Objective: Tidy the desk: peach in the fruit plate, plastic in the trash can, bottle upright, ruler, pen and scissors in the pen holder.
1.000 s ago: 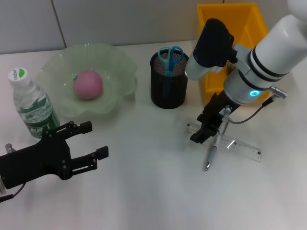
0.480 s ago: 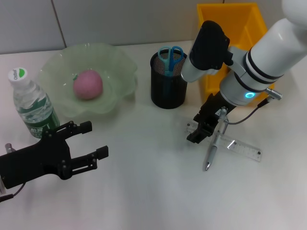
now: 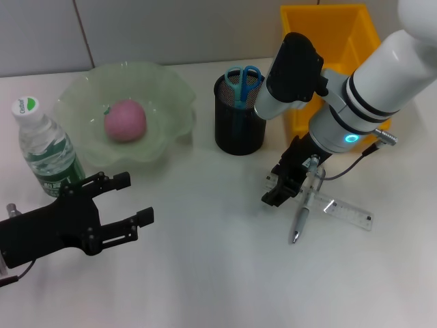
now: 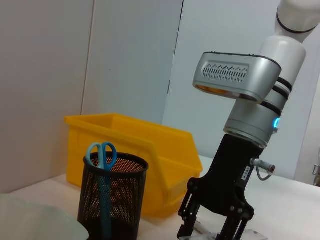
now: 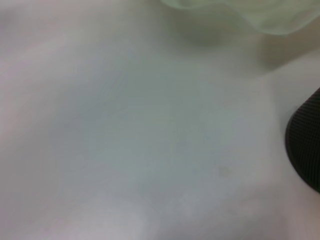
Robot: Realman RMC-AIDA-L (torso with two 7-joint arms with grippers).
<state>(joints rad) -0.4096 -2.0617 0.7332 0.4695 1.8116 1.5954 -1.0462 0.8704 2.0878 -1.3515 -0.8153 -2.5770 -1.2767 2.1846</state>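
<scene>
My right gripper [image 3: 283,186] hangs low over the table with its fingers apart, over the left end of the clear ruler [image 3: 348,212] and the top of the silver pen [image 3: 301,217]; it touches neither that I can see. It also shows in the left wrist view [image 4: 207,227]. Both lie flat on the table. Blue scissors [image 3: 242,78] stand in the black mesh pen holder [image 3: 240,126]. The pink peach [image 3: 125,121] lies in the green plate [image 3: 167,96]. The bottle [image 3: 44,147] stands upright. My left gripper [image 3: 116,205] is open and idle at the front left. Plastic is in view.
The yellow bin [image 3: 355,31] stands at the back right, behind my right arm. The pen holder is close to the left of my right arm. The right wrist view shows bare table, the plate's rim [image 5: 240,12] and the holder's edge [image 5: 307,145].
My right gripper has shifted a little to the left and lower, toward the ruler's left end. The left arm, pen and ruler have not moved.
</scene>
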